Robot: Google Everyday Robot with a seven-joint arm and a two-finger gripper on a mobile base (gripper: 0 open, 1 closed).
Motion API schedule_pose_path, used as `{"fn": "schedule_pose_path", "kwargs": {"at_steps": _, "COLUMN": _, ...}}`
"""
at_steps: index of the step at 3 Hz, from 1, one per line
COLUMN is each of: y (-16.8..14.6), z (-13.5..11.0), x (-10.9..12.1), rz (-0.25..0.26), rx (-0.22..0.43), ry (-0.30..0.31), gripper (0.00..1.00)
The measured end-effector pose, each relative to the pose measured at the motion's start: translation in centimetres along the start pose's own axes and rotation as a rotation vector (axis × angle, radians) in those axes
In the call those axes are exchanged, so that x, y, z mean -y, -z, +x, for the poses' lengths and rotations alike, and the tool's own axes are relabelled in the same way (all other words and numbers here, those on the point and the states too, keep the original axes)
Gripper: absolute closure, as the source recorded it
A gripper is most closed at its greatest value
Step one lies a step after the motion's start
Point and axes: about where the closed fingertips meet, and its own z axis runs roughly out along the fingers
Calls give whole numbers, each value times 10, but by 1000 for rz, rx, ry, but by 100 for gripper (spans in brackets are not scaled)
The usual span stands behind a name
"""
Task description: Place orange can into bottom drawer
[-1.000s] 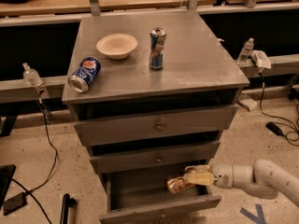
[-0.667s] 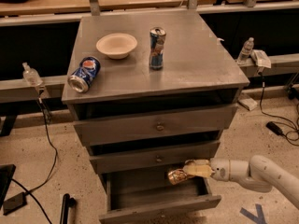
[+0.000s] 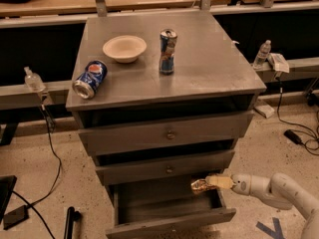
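The only brand you can read is on the blue Pepsi can. Its red, white and blue Pepsi emblem faces you as the can lies on its side on the cabinet top, well above your gripper and off to its left in the view. The gripper sits low over the right side of the open bottom drawer, closed around the orange can. The dark markings on that can are not legible. The slim blue-and-silver can, upright on the cabinet top above the gripper, carries print you cannot make out. The blue tape mark on the floor, below and right of the gripper, forms a letter Y.
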Motion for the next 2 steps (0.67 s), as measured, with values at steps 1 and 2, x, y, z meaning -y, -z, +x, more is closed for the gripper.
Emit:
{"fn": "schedule_pose_path", "kwargs": {"at_steps": 1, "y": 3, "z": 10, "x": 37, "rz": 38, "rx": -6, "ry": -52, "gripper": 100}}
{"fn": "schedule_pose_path", "kwargs": {"at_steps": 2, "y": 3, "z": 10, "x": 36, "rz": 36, "rx": -7, "ry": -52, "gripper": 100}}
